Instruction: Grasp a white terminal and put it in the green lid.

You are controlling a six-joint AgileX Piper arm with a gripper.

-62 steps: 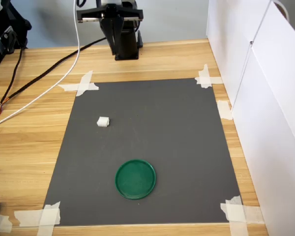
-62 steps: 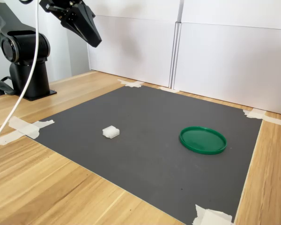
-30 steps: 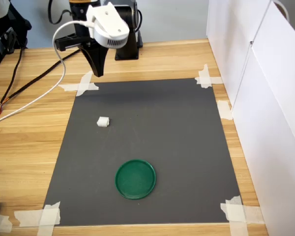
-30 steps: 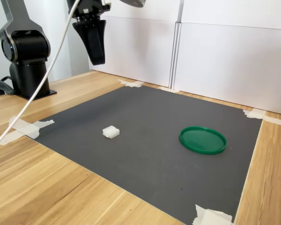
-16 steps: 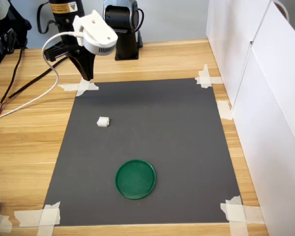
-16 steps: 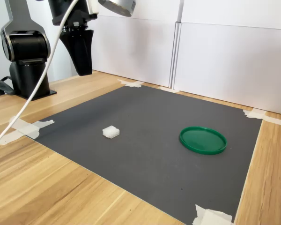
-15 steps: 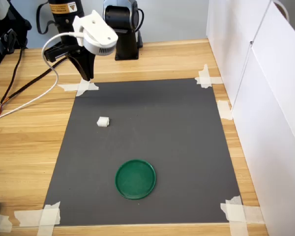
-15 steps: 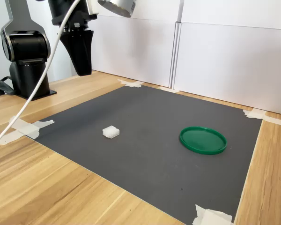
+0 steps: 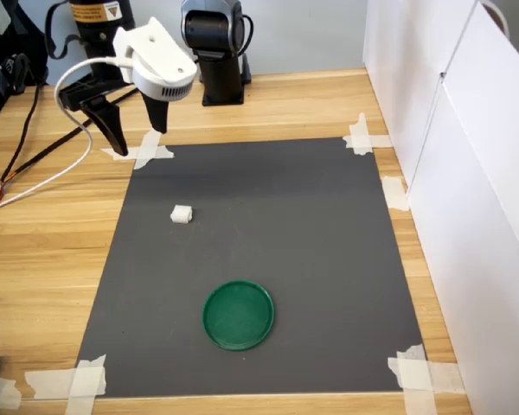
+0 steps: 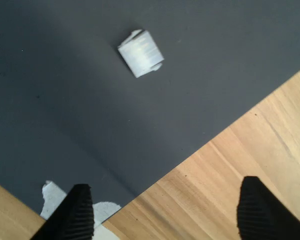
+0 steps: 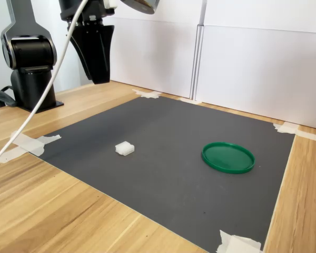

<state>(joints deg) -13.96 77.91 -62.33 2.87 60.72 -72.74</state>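
While gripper [image 9: 137, 137] is being held wide open and empty above the mat corner | approach step is being judged | descent over white terminal [image 9: 182, 214] is being called for | green lid [image 9: 238, 315] is lying well apart.

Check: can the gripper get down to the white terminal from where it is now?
Probably yes. The gripper is open, above the mat's far corner, and the white terminal lies alone on the dark mat, well apart from the green lid. Nothing stands between them.
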